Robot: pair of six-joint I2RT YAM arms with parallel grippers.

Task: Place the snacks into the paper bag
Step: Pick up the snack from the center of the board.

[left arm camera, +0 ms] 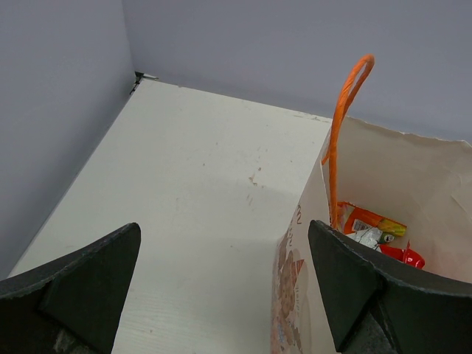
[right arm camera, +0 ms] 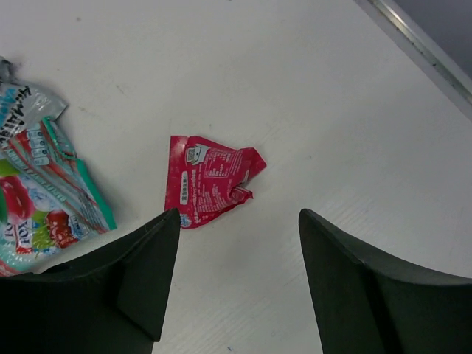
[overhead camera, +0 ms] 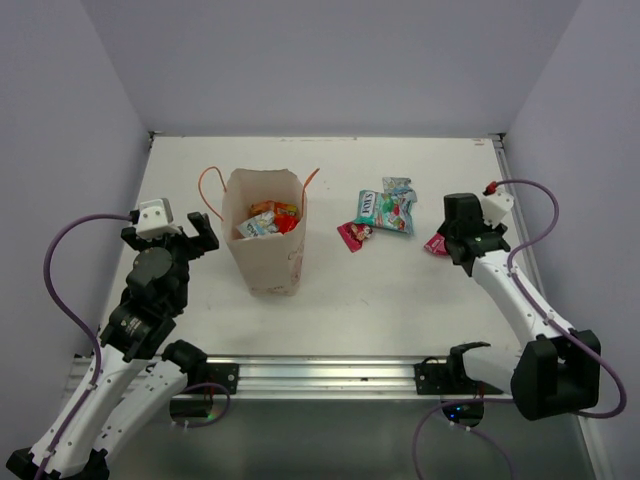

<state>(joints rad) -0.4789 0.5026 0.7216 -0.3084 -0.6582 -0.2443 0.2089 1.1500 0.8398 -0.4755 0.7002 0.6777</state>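
Note:
The cream paper bag (overhead camera: 268, 262) stands upright left of centre with orange cord handles (overhead camera: 207, 185). It holds several snacks (overhead camera: 270, 219), orange, red and silver ones. On the table to its right lie a teal-white FOX'S packet (overhead camera: 384, 212), a light blue packet (overhead camera: 398, 186), a magenta packet (overhead camera: 351, 235) and a crumpled red packet (overhead camera: 436, 244). My left gripper (overhead camera: 172, 236) is open and empty just left of the bag (left arm camera: 383, 184). My right gripper (overhead camera: 458, 245) is open and empty, low over the table just short of the red packet (right arm camera: 207, 181).
The white table (overhead camera: 380, 300) is walled by grey panels at the back and sides. A metal rail (overhead camera: 330, 375) runs along the near edge. The table's right edge strip (right arm camera: 420, 44) lies close to my right gripper.

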